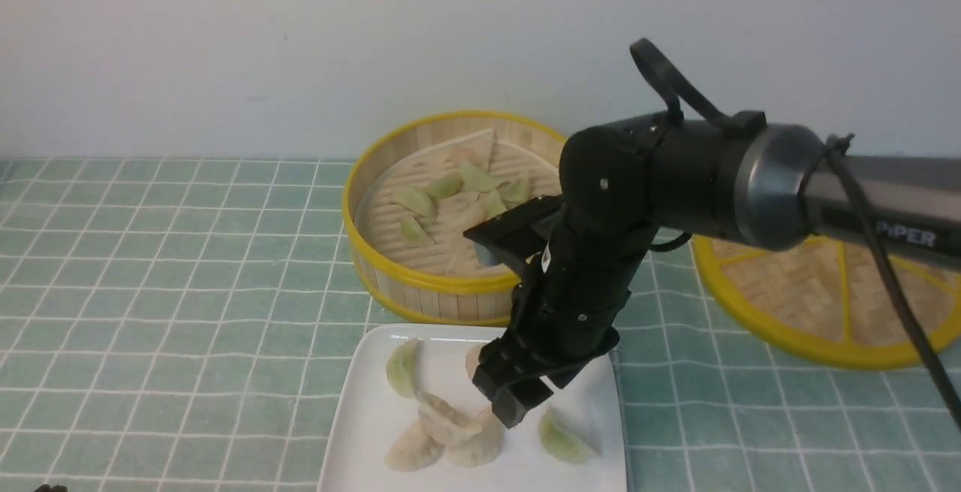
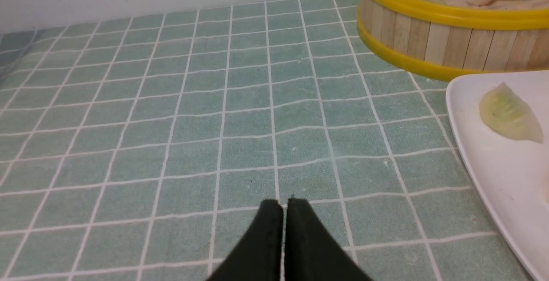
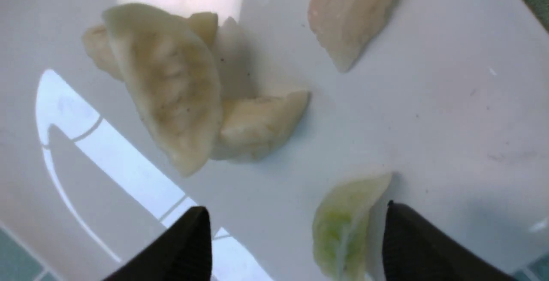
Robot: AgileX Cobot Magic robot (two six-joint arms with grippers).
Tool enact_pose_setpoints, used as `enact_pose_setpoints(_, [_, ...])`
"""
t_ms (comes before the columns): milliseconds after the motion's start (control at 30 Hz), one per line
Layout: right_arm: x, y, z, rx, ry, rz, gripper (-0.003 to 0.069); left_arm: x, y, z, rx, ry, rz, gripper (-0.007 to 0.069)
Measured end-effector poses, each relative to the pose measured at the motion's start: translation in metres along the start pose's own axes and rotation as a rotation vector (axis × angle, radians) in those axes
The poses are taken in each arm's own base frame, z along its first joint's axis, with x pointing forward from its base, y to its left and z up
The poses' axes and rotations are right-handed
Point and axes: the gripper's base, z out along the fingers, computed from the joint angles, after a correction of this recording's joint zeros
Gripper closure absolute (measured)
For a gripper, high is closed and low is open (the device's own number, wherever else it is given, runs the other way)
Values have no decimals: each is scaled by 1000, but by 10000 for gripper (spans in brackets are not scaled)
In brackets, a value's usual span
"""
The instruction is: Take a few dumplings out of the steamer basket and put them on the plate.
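The steamer basket point(image 1: 420, 282) stands at the back and holds several pale green and whitish dumplings point(image 1: 414, 199). In front of it lies the white plate point(image 1: 360, 432) with a green dumpling point(image 1: 402, 366), a pile of beige ones point(image 1: 447, 432) and another green one point(image 1: 564, 441). My right gripper point(image 1: 534, 396) hangs open just above the plate. In the right wrist view that green dumpling point(image 3: 343, 225) lies on the plate point(image 3: 450, 101) between the spread fingers, close to one of them, not held. My left gripper point(image 2: 283, 203) is shut and empty over the tiled cloth.
The flat woven lid point(image 1: 826, 304) with a yellow rim lies to the right of the basket, partly under my right arm. A pale wall runs behind. In the left wrist view the basket point(image 2: 429, 36) and plate edge point(image 2: 493, 173) lie apart from the gripper.
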Motion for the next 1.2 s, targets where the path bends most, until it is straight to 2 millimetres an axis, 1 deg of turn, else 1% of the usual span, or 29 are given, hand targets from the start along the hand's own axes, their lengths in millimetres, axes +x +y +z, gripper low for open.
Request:
enact_pose_setpoints(33, [0,1,-9,11,-4,-8,198,0,0,0,0,0,0,631])
enact_pose_setpoints(67, [0,3,-29,31,-29,-18,239,0,0,0,0,0,0,631])
enact_pose_setpoints(100, [1,6,-52,53,-84,-25,308,0,0,0,0,0,0,631])
enact_pose_setpoints(167, [7,11,-88,82,-172,-31,405,0,0,0,0,0,0,631])
enact_pose_setpoints(200, [14,15,-112,98,-229,-30,469,0,0,0,0,0,0,631])
enact_pose_setpoints(233, [28,20,-145,120,-311,-24,557,0,0,0,0,0,0,631])
enact_pose_setpoints(267, [39,24,-168,134,-372,-17,603,0,0,0,0,0,0,631])
enact_pose_setpoints(300, [44,25,-177,139,-397,-15,617,0,0,0,0,0,0,631])
enact_pose_setpoints(333, [59,29,-203,155,-474,-8,645,0,0,0,0,0,0,631])
enact_pose_setpoints(367, [65,30,-211,160,-499,-5,650,0,0,0,0,0,0,631])
enact_pose_setpoints(400, [86,35,-240,178,-613,2,664,0,0,0,0,0,0,631])
enact_pose_setpoints(433, [101,37,-255,190,-682,3,669,0,0,0,0,0,0,631])
enact_pose_setpoints(467, [107,38,-259,196,-701,2,670,0,0,0,0,0,0,631])
enact_pose_setpoints(500, [126,40,-271,203,-779,4,671,0,0,0,0,0,0,631])
enact_pose_setpoints(533, [142,40,-278,212,-836,8,671,0,0,0,0,0,0,631])
enact_pose_setpoints(567, [158,41,-281,213,-889,12,672,0,0,0,0,0,0,631])
enact_pose_setpoints(600, [164,41,-282,211,-911,18,672,0,0,0,0,0,0,631])
enact_pose_setpoints(667, [196,42,-283,196,-1013,28,673,0,0,0,0,0,0,631])
enact_pose_setpoints(700, [216,41,-272,181,-1065,37,673,0,0,0,0,0,0,631])
enact_pose_setpoints(767, [247,41,-261,154,-1193,41,673,0,0,0,0,0,0,631])
enact_pose_setpoints(800, [248,40,-256,151,-1202,41,673,0,0,0,0,0,0,631])
enact_pose_setpoints(833, [271,38,-244,132,-1302,36,673,0,0,0,0,0,0,631])
enact_pose_setpoints(867, [272,37,-238,130,-1311,35,673,0,0,0,0,0,0,631])
enact_pose_setpoints(900, [288,36,-228,114,-1386,29,673,0,0,0,0,0,0,631])
enact_pose_setpoints(967, [307,33,-208,92,-1483,18,673,0,0,0,0,0,0,631])
enact_pose_setpoints(1000, [313,32,-197,85,-1505,17,673,0,0,0,0,0,0,631])
enact_pose_setpoints(1033, [318,31,-194,80,-1529,15,673,0,0,0,0,0,0,631])
enact_pose_setpoints(1067, [326,29,-179,68,-1566,12,673,0,0,0,0,0,0,631])
enact_pose_setpoints(1200, [337,24,-153,14,-1585,51,673,0,0,0,0,0,0,631])
